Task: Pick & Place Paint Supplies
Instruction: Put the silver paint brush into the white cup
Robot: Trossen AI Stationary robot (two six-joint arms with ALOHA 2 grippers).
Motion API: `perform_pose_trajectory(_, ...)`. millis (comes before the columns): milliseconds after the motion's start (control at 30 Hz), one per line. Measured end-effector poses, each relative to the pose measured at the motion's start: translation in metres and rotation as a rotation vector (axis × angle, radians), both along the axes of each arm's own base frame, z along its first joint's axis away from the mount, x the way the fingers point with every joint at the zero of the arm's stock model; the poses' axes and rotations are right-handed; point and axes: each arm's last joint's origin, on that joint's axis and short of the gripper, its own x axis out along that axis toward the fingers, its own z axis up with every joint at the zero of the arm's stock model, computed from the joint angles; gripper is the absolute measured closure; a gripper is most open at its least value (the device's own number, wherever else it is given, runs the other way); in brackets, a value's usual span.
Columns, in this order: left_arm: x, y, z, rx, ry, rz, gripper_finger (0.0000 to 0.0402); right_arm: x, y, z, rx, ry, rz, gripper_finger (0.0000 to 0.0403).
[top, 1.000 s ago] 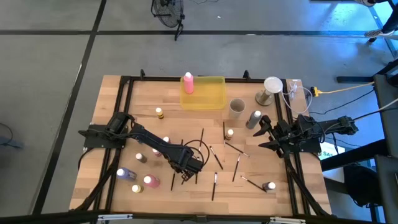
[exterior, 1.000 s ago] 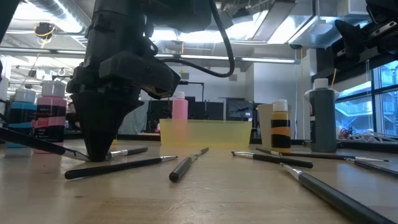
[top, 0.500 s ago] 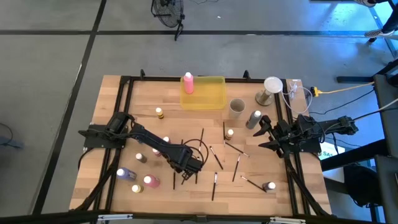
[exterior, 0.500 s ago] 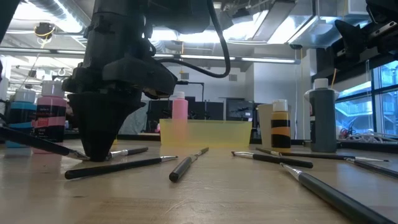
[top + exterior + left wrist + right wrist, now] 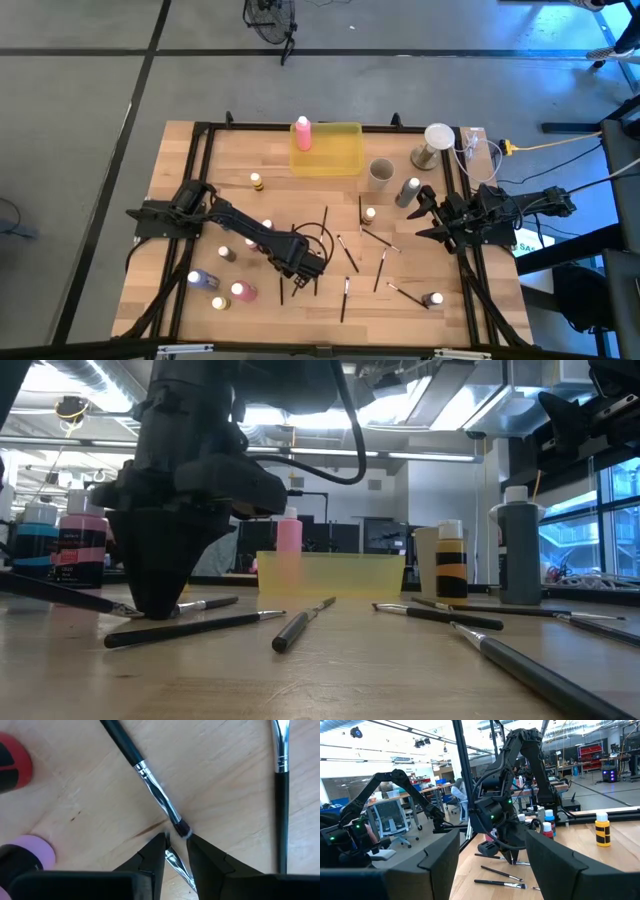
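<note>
I am looking down on my left gripper (image 5: 297,277), which is standing tip-down on the wooden table (image 5: 190,190) in the front left of the brush scatter. Through its wrist camera I am seeing its two dark fingertips (image 5: 156,851) parted by a narrow gap, and the metal ferrule of a thin paintbrush (image 5: 176,862) is lying in that gap; I cannot tell whether the tips are actually pinching it or only straddling it. A second paintbrush (image 5: 150,777) is lying diagonally just ahead, its dark bristle end nearly touching the fingertips, and a third brush (image 5: 281,795) is lying off to one side. A purple bottle (image 5: 30,852) and a red bottle (image 5: 14,762) are sitting close by. From table height, the left gripper is pressing down among dark-handled brushes (image 5: 190,627) lying flat on the wood. My right gripper (image 5: 428,215) is waiting at the right edge of the table, fingers spread wide and holding nothing. A pink bottle (image 5: 302,133) is standing in the yellow tray (image 5: 345,150) at the back, with the grey-beige cup (image 5: 380,173) just beside the tray.
</note>
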Motion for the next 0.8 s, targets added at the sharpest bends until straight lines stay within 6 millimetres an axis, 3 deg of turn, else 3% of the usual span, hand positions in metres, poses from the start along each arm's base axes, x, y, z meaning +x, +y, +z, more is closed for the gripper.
perform_pose_trajectory(533,-0.001,-0.003,0.004,-0.012,-0.009,-0.039,0.0320,0.000,0.000,0.000,0.000,0.000,0.000,0.0174)
perform_pose_trajectory(800,0.001,-0.007,0.012,0.032,-0.097,-0.056,0.0320,0.000,0.000,0.000,0.000,0.001,0.000,0.0174)
